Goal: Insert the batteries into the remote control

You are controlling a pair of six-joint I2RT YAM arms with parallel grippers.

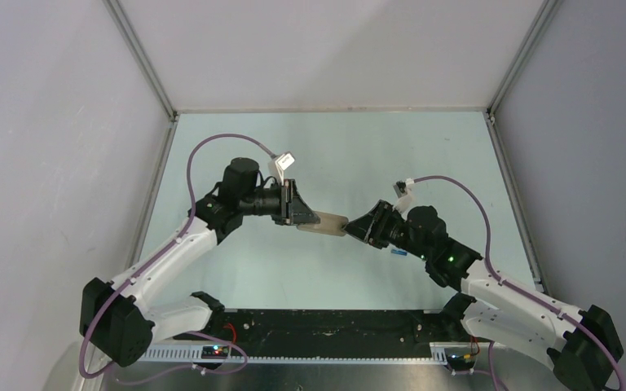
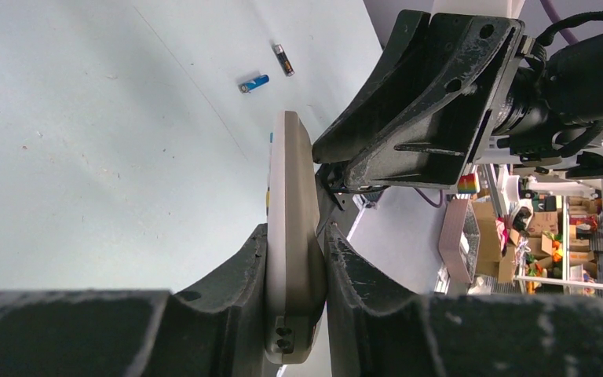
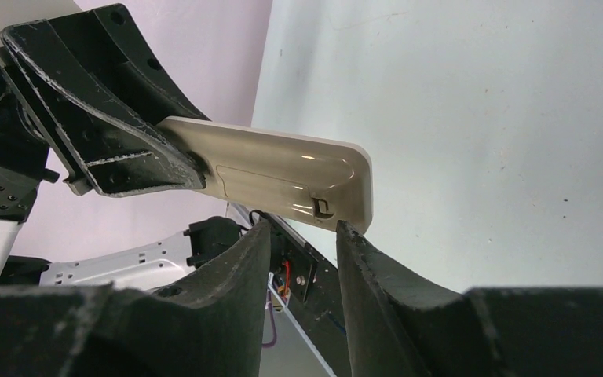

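Note:
My left gripper (image 1: 303, 218) is shut on the remote control (image 1: 327, 222) and holds it in the air, pointing right. In the left wrist view the remote (image 2: 290, 196) is edge-on between the pads. Its tan back (image 3: 283, 173) faces the right wrist camera, with the battery cover on and its latch (image 3: 321, 207) showing. My right gripper (image 3: 302, 232) is open and empty, its tips just below the remote's free end near the latch. The blue battery (image 2: 254, 82) and the dark battery (image 2: 283, 60) lie on the table. The blue one also shows in the top view (image 1: 399, 252).
The pale green table (image 1: 326, 147) is walled on the left, back and right. A black rail (image 1: 326, 330) runs along the near edge between the arm bases. Purple cables (image 1: 212, 147) loop above both arms.

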